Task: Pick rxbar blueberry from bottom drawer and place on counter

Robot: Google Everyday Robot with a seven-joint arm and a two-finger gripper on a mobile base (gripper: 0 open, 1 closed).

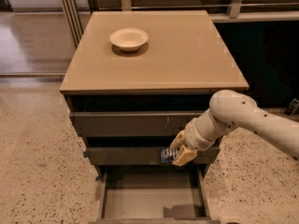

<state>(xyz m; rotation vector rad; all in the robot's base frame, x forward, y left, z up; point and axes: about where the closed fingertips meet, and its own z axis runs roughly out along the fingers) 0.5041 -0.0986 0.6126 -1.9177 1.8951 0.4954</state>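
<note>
Claw (pixel 178 149) is clamped on the rxbar blueberry (pixel 166 156), which sticks out to the left of the fingers. It hangs in the air, just in front of the middle drawer front (pixel 121 156) and above the open bottom drawer (pixel 149 202). It's out of the drawer, not on the desk (pixel 187 55) yet.

Risks from here, as I judge them:
- The grip looks like it's on one end of the bar only. With a slick wrapper and a fast swing it could slip out, back into the bottom drawer or onto the speckled floor (pixel 42 162).
- The way up passes the drawer fronts and the desk's overhanging front edge. If you lift without backing the claw out first, the bar or fingers can catch under that lip and the bar gets knocked loose.
- The arm (pixel 233 118) sits near the desk's front right corner, so watch the elbow when you raise it.
- Bowl (pixel 129 38) is at the back left, well apart from the arm's side. Set down front or right and you won't nudge it.
- Don't release right at the rim; the bar could tip off.
</note>
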